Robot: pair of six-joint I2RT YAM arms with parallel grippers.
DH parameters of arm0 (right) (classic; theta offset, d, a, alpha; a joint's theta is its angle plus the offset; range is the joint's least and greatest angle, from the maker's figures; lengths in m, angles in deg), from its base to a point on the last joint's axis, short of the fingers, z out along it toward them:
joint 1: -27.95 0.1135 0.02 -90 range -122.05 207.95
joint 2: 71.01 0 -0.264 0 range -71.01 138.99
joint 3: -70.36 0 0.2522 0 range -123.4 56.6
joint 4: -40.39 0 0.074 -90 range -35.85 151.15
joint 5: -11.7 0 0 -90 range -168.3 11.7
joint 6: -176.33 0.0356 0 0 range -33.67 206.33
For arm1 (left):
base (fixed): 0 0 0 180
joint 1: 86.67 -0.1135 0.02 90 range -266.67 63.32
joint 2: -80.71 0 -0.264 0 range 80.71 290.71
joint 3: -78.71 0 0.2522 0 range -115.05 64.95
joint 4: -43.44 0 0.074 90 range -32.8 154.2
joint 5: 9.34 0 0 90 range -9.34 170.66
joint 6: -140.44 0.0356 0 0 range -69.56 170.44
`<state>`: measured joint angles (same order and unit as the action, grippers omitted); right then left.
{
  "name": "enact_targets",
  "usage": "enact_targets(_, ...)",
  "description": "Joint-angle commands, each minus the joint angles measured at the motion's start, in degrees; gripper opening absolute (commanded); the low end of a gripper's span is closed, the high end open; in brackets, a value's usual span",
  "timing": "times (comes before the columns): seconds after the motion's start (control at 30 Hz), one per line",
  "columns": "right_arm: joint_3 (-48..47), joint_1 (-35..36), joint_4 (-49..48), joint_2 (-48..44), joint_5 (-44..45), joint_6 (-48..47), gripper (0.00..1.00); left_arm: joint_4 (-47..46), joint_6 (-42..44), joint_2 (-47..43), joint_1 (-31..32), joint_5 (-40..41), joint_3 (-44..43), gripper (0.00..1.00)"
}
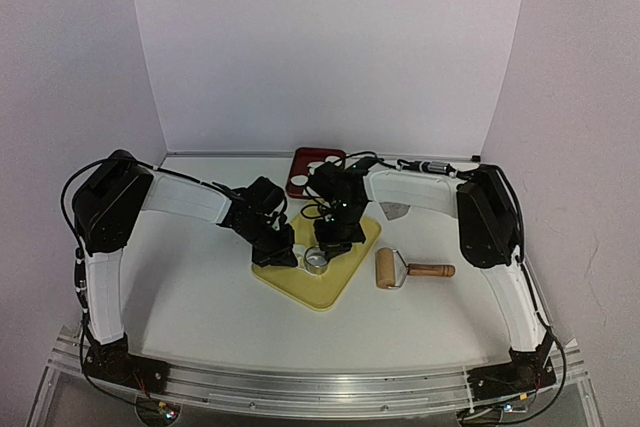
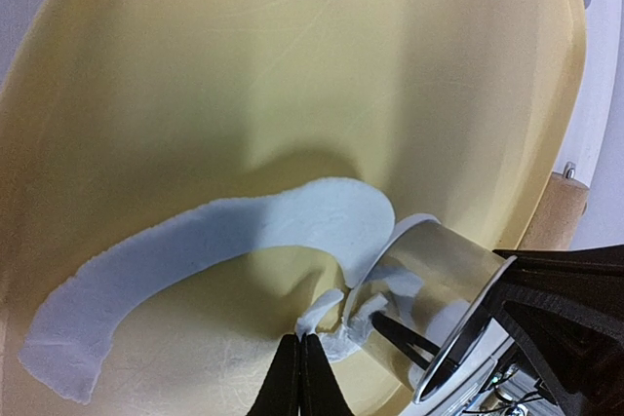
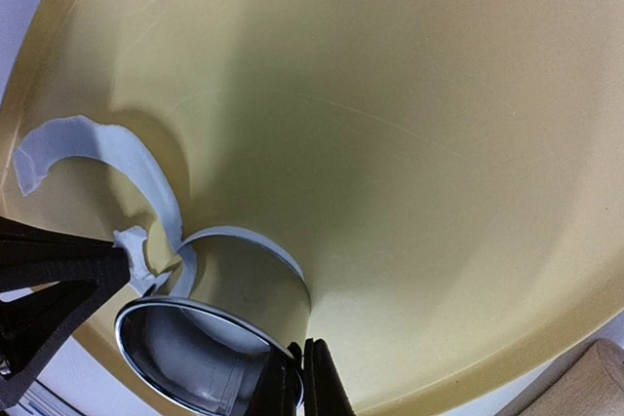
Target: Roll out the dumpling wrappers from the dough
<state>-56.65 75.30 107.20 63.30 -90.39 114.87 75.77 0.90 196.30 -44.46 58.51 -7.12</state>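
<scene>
On the yellow board lies the dough, a thin white crescent strip with curled scraps at its end. A metal ring cutter stands on the board against that end, with white dough inside it. My right gripper is shut on the cutter's wall, one finger inside the ring and one outside. Just left of the cutter, my left gripper is shut, and its tips pinch the end of a raised dough scrap. Round white dumpling wrappers lie in a red tray behind the board.
A wooden rolling pin lies on the table to the right of the board, its roller end close to the board's edge. White walls close the table at the back and both sides.
</scene>
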Motion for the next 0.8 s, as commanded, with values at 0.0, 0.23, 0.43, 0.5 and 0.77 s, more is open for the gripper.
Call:
enact_targets(0.0,-2.15,0.52,2.30,2.98,3.31,-1.20,0.00,-0.64,-0.54,-0.18,0.32,-0.01,-1.02,0.00)
enact_targets(0.23,-5.68,2.18,6.69,6.51,7.76,-4.24,0.00,0.14,-0.63,-1.35,0.60,1.13,-0.68,0.00)
enact_targets(0.43,-10.18,4.18,11.99,11.12,12.21,-5.82,0.00,-0.45,-1.43,-2.28,0.85,0.37,0.67,0.00)
enact_targets(0.5,-11.69,4.62,13.56,12.34,14.77,-5.95,0.00,-0.68,-1.71,-2.96,0.83,0.44,1.37,0.00)
enact_targets(0.77,-14.98,6.09,16.11,14.20,20.35,-4.41,0.00,-2.29,-3.49,-6.75,0.83,0.55,4.71,0.00)
